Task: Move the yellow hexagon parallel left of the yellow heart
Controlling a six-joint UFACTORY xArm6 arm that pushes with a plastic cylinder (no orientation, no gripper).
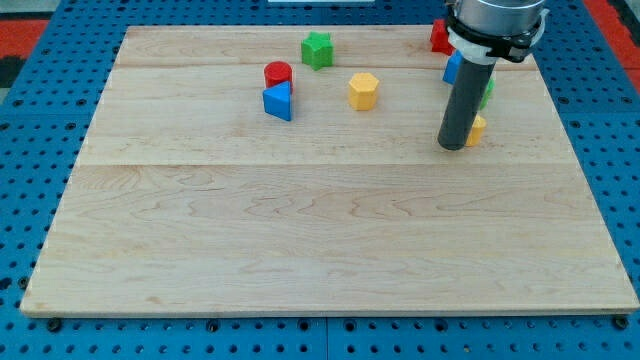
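Low on the bench (300, 230), my tip (453, 147) is the plain end of a straight dark rod; it grasps nothing. It stands well to the view's right of the yellow hexagon (364, 90) and somewhat lower in the view, apart from it. The yellow heart (477, 128) lies farther right of the hexagon than my tip, just beside the rod and partly hidden by it; I cannot tell if they touch.

The hexagon sits alone in the upper middle of the board, touching nothing. Up and to its left is a green star (317, 49). Farther left, near the hexagon's own level, are a red cylinder (278, 73) and a blue block (278, 101), close together, the red one above. Right of the hexagon, behind the rod, a blue piece (452, 68), a sliver of green (487, 90) and a red piece (438, 37) show only in part, their shapes unclear.
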